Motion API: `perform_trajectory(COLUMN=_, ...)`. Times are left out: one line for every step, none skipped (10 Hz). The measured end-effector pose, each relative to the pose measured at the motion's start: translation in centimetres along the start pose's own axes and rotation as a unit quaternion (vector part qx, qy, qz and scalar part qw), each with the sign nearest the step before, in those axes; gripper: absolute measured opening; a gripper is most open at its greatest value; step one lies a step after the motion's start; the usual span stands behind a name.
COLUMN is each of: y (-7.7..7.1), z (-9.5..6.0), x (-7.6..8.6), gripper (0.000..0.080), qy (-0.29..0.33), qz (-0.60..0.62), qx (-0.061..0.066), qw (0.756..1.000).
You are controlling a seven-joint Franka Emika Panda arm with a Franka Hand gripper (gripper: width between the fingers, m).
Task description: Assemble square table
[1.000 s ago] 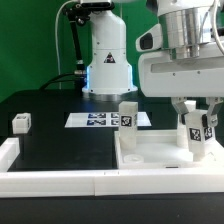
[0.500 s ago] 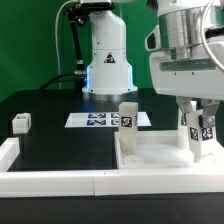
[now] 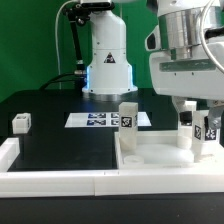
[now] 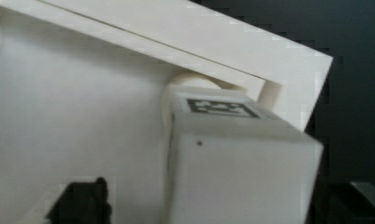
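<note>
White plastic, the square tabletop [image 3: 150,152] lies on the black desk [image 3: 60,145] at the exterior view's right, with two legs [image 3: 128,116] upright near its far edge. The end effector [image 4: 223,205] straddles a third leg [image 4: 237,165] standing on the slab, its fingers spread wider than the leg and gripping nothing. A fourth leg [image 3: 21,123] sits well apart on the desk.

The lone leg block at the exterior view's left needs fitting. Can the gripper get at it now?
Probably yes: the leg block stands alone on the black table, nothing over it. The open gripper must only leave the leg it straddles.
</note>
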State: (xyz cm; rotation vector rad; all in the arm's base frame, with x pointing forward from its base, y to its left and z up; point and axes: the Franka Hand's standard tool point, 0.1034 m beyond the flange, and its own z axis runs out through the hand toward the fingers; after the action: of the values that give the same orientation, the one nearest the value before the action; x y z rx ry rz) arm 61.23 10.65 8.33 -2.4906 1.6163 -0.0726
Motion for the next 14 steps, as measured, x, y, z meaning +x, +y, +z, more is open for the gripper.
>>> perform_trajectory(y=0.0, z=0.0, x=0.1, gripper=0.0634, qy=0.000, qz=-0.058, qx=0.000, qw=0.998)
perform_trajectory(y=-0.1, z=-0.1, x=0.1, gripper=0.0645, qy=0.001, qz=-0.105, qx=0.001, qw=0.994)
perform_trajectory(y=-0.2, z=-0.1, x=0.1, gripper=0.0645, qy=0.002, qz=-0.146, qx=0.001, qw=0.989)
perform_trajectory(y=-0.3, z=-0.1, x=0.0, gripper=0.0649, qy=0.002, qz=-0.187, qx=0.002, qw=0.982)
perform_trajectory(y=-0.5, z=-0.2, x=-0.3, gripper=0.0649, qy=0.000, qz=-0.206, qx=0.001, qw=0.978)
perform_trajectory(y=-0.5, z=-0.2, x=-0.4, gripper=0.0649, qy=0.001, qz=-0.256, qx=-0.003, qw=0.967)
perform_trajectory(y=-0.5, z=-0.2, x=-0.5, gripper=0.0649, qy=0.002, qz=-0.290, qx=-0.007, qw=0.957)
perform_trajectory(y=-0.6, z=-0.2, x=-0.6, gripper=0.0649, qy=0.003, qz=-0.313, qx=-0.012, qw=0.950)
perform_trajectory(y=-0.5, z=-0.1, x=-0.8, gripper=0.0649, qy=0.006, qz=-0.363, qx=-0.021, qw=0.931)
perform_trajectory(y=-0.6, z=-0.1, x=-1.0, gripper=0.0649, qy=0.009, qz=-0.407, qx=-0.029, qw=0.913)
perform_trajectory(y=-0.6, z=-0.1, x=-1.1, gripper=0.0649, qy=0.009, qz=-0.436, qx=-0.031, qw=0.899)
perform_trajectory(y=-0.5, z=-0.1, x=-0.9, gripper=0.0649, qy=0.009, qz=-0.456, qx=-0.031, qw=0.889)
perform_trajectory(y=-0.5, z=-0.1, x=-0.8, gripper=0.0649, qy=0.008, qz=-0.491, qx=-0.032, qw=0.871)
perform_trajectory(y=-0.5, z=-0.1, x=-0.8, gripper=0.0649, qy=0.007, qz=-0.522, qx=-0.032, qw=0.852)
